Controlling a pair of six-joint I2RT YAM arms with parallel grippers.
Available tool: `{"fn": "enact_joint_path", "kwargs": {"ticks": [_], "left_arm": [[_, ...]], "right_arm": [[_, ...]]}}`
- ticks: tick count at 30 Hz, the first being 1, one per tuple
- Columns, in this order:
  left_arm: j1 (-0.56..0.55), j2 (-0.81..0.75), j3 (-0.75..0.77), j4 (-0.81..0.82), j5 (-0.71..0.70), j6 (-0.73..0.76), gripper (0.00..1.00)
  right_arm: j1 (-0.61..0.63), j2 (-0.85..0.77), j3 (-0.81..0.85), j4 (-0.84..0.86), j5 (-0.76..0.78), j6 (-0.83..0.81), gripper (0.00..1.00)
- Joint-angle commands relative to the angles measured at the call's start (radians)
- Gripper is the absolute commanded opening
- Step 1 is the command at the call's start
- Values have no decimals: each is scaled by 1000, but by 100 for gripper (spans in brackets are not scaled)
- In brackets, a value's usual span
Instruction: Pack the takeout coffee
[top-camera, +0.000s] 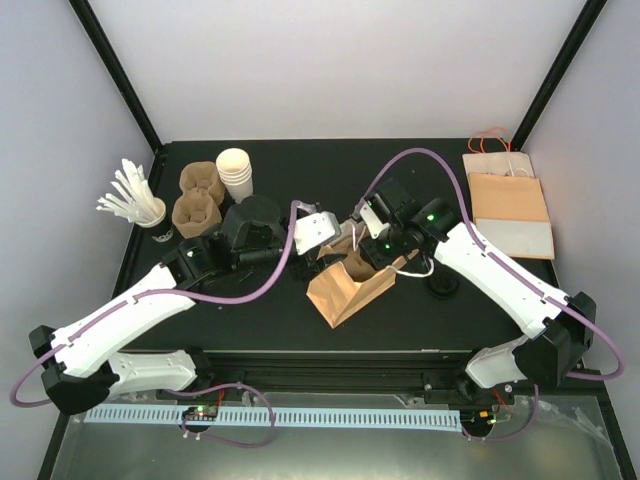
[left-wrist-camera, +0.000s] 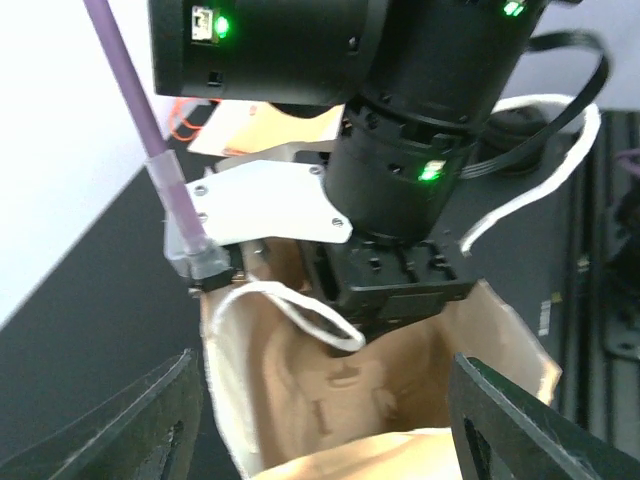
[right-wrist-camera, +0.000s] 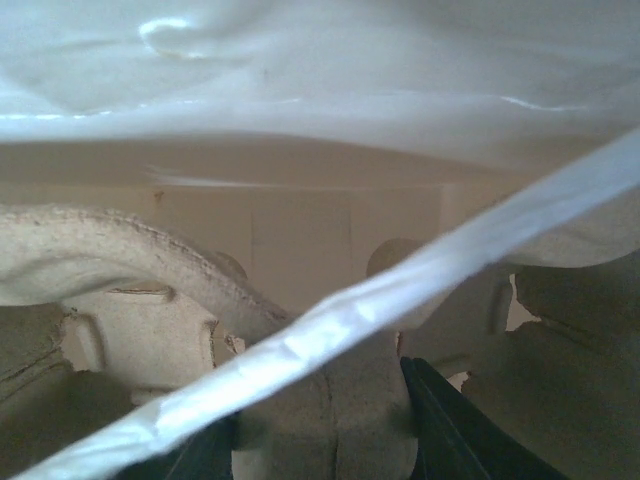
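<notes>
Brown bag holds a pulp carrier, seemingly pinched by the right fingers; left fingers gape empty at its mouth. No view shows the coffee; next, probably, fetch it.

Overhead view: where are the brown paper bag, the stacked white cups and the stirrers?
brown paper bag (top-camera: 345, 292): overhead view, its side wall.
stacked white cups (top-camera: 237, 177): overhead view, stack's middle.
stirrers (top-camera: 133, 197): overhead view, bundle's middle.
</notes>
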Motion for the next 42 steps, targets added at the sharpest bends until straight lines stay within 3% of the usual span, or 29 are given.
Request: {"fn": "enact_joint_path", "kwargs": {"ticks": [1, 6, 12, 16, 19, 29, 39, 42], "left_arm": [[-6, 4, -21, 75, -171, 237, 68], [-6, 59, -18, 141, -238, 362, 60], [-6, 121, -29, 220, -213, 430, 64], [-6, 155, -20, 231, -214, 404, 53], [1, 186, -31, 259, -243, 344, 36], [74, 253, 3, 267, -232, 99, 5], [199, 289, 53, 225, -26, -249, 2], [244, 322, 123, 170, 51, -368, 14]], "right_arm": [[10, -1, 33, 9, -9, -20, 39], [14, -1, 34, 13, -15, -23, 38], [15, -4, 42, 15, -21, -24, 38], [15, -11, 40, 29, -23, -20, 38], [17, -27, 24, 52, -19, -10, 38], [22, -111, -36, 116, 21, 47, 38], [37, -170, -107, 160, 36, 36, 38], [40, -157, -103, 146, 35, 26, 38]]}}
